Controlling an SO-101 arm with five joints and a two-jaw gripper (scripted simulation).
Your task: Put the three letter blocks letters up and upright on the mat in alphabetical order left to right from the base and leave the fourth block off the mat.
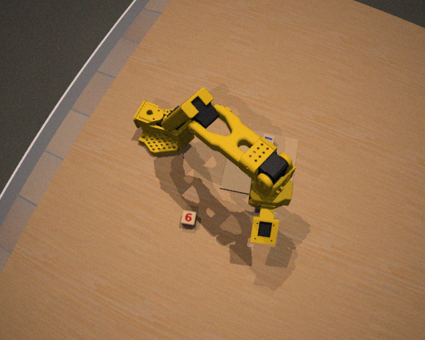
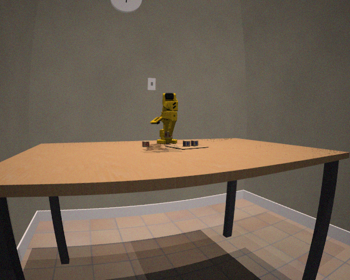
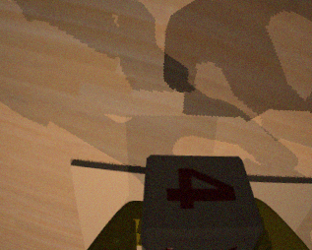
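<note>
My gripper (image 3: 200,231) is shut on a block (image 3: 206,169) (image 2: 166,134) whose side towards the wrist camera shows a dark red 4. It holds this block in the air, above and near an edge of the beige mat (image 1: 236,179) (image 3: 97,192); the block's top face cannot be read. In the top view the arm hides the fingertips. A block with a blue mark on top (image 1: 268,138) (image 2: 194,143) stands on the mat, partly under the arm. Another block (image 2: 186,143) stands beside it, hidden by the arm from above. A block with a red 6 on top (image 1: 188,218) (image 2: 145,144) lies off the mat.
The arm (image 1: 238,135) reaches from its base (image 1: 159,140) across the mat and covers much of it from above. The wooden table (image 1: 95,256) (image 2: 108,168) carries everything. Its edge runs behind the base. Arm shadows fall between the 6 block and the mat.
</note>
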